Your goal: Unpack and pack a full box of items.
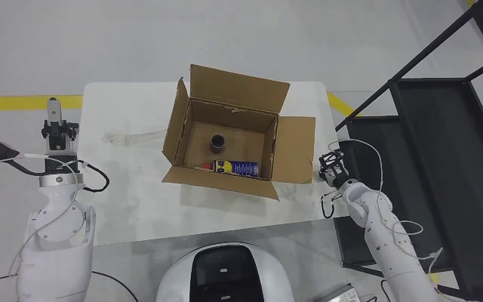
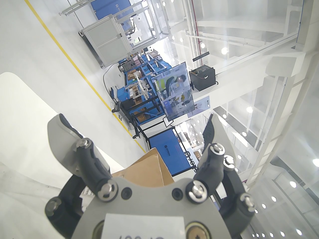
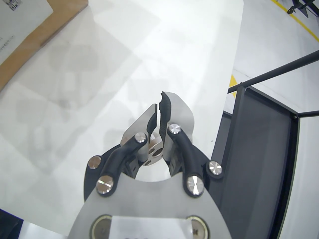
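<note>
An open cardboard box stands in the middle of the white table, all flaps folded out. Inside lie a blue and yellow spray can along the near wall and a small dark cylinder upright near the centre. My left gripper hangs open off the table's left edge, tilted up, with a box flap beyond it. My right gripper sits at the table's right edge beside the box's right flap. Its fingers are shut with nothing between them.
A black metal rack with shelf trays stands just right of the table, close to the right arm. A clear plastic film lies on the table left of the box. Yellow floor lines run behind the table.
</note>
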You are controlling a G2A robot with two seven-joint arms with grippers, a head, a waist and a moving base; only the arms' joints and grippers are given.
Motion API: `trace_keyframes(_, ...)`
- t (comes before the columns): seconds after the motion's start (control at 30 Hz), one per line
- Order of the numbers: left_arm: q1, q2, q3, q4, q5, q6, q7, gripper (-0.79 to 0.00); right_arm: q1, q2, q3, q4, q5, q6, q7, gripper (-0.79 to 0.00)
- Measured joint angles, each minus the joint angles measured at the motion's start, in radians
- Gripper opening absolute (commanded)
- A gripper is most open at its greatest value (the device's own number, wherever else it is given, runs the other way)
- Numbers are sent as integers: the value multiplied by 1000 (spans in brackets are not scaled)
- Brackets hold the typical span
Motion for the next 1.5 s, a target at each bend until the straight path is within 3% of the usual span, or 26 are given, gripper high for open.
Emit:
trace_keyframes(0.13, 0, 0, 0, 0, 0, 0, 0, 0, 6, 1, -1, -11, -7, -5, 2, -517)
trace_keyframes(0.23, 0, 0, 0, 0, 0, 0, 0, 0, 4, 3, 4, -27, -16, -8, 5, -317)
trace_keyframes(0.27, 0, 0, 0, 0, 0, 0, 0, 0, 2, 4, 7, -30, -13, -11, 8, -219)
trace_keyframes(0.3, 0, 0, 0, 0, 0, 0, 0, 0, -3, 5, 11, -36, -10, -21, 12, -65)
trace_keyframes(0.33, 0, 0, 0, 0, 0, 0, 0, 0, -9, 6, 14, -41, -8, -34, 18, -3)
trace_keyframes(0.63, 0, 0, 0, 0, 0, 0, 0, 0, -100, 23, 56, -150, 18, -183, 109, 0)
trace_keyframes(0.9, 0, 0, 0, 0, 0, 0, 0, 0, -66, 10, -7, -99, -12, -56, 154, 0)
trace_keyframes(1.5, 0, 0, 0, 0, 0, 0, 0, 0, -18, -3, -53, -7, -6, 28, 192, -92)
